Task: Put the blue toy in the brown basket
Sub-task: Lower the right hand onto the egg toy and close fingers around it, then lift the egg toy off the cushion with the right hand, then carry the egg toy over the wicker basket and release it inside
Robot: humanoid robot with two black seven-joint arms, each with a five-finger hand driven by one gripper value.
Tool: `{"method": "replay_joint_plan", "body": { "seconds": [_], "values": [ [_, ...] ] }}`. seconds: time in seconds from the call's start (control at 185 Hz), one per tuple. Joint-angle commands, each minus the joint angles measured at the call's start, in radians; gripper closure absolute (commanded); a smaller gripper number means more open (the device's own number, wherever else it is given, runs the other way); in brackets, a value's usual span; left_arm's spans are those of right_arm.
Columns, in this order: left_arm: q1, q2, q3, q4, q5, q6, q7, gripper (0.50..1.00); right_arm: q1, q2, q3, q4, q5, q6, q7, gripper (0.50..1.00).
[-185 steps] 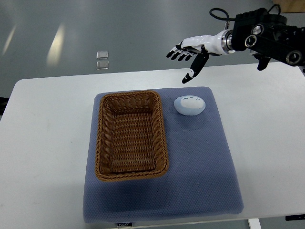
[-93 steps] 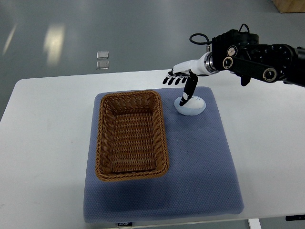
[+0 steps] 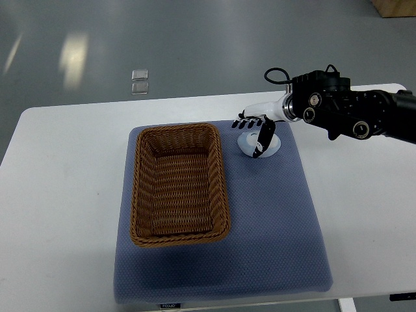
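Note:
The blue toy (image 3: pixel 273 144), a pale blue rounded lump, lies on the blue mat (image 3: pixel 273 221) just right of the brown wicker basket (image 3: pixel 221 182). My right hand (image 3: pixel 251 138) comes in from the right and sits low over the toy. Its fingers (image 3: pixel 246 123) reach past the toy's far edge and the thumb (image 3: pixel 261 144) curves down over its near side. The hand straddles the toy without being closed on it, and the toy rests on the mat. The basket is empty. The left arm is out of view.
The mat lies on a white table (image 3: pixel 65 195). The right forearm, black with a cable loop (image 3: pixel 276 73), spans the table's far right. Two small pale tiles (image 3: pixel 139 81) lie on the floor beyond the table.
My right hand has come down and toward the toy, from above the table's far edge to over the toy, with the thumb now wrapped on its near side. The toy has not moved.

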Motion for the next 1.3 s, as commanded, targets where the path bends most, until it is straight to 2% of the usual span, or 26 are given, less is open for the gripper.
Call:
{"method": "replay_joint_plan", "body": {
  "seconds": [0.0,0.151,0.216,0.361,0.539,0.604,0.782,0.912,1.063,1.181,1.294],
  "values": [
    [0.000,0.000,0.000,0.000,0.000,0.000,0.000,0.500,-0.015,0.002,-0.001,-0.005,-0.011,-0.011,0.000,0.611],
    [0.000,0.000,0.000,0.000,0.000,0.000,0.000,0.500,-0.038,0.002,-0.001,-0.016,-0.032,-0.027,0.000,0.615],
    [0.002,0.000,0.000,0.000,0.000,0.000,0.000,0.500,-0.044,0.004,-0.001,-0.020,-0.040,-0.034,0.000,0.640],
    [0.002,0.000,0.000,0.000,0.000,0.000,0.000,0.500,-0.053,0.004,-0.001,-0.033,-0.046,-0.047,0.002,0.758],
    [0.002,0.000,0.000,0.000,0.000,0.000,0.000,0.500,-0.062,0.004,0.001,-0.042,-0.047,-0.061,0.002,0.955],
    [0.002,0.000,0.000,0.000,0.000,0.000,0.000,0.500,-0.052,0.002,0.001,-0.042,-0.046,-0.058,0.002,0.985],
    [0.002,0.000,0.000,-0.001,0.000,0.000,0.000,0.500,0.039,-0.033,0.010,-0.027,-0.024,-0.029,0.002,1.000],
    [0.002,0.000,0.000,-0.005,0.000,0.000,0.000,0.500,0.128,-0.097,0.012,0.064,-0.017,0.023,0.002,1.000],
    [0.002,0.000,0.000,-0.005,0.000,0.000,0.000,0.500,0.202,-0.117,0.012,0.141,0.049,0.031,0.002,1.000],
    [0.002,0.000,0.000,-0.003,0.000,0.000,0.000,0.500,0.235,-0.084,0.012,0.171,0.080,0.032,0.002,0.996],
    [0.002,0.000,0.000,-0.003,0.000,0.000,0.000,0.500,0.241,0.024,0.001,0.164,0.083,0.020,0.002,0.989]
  ]
}}
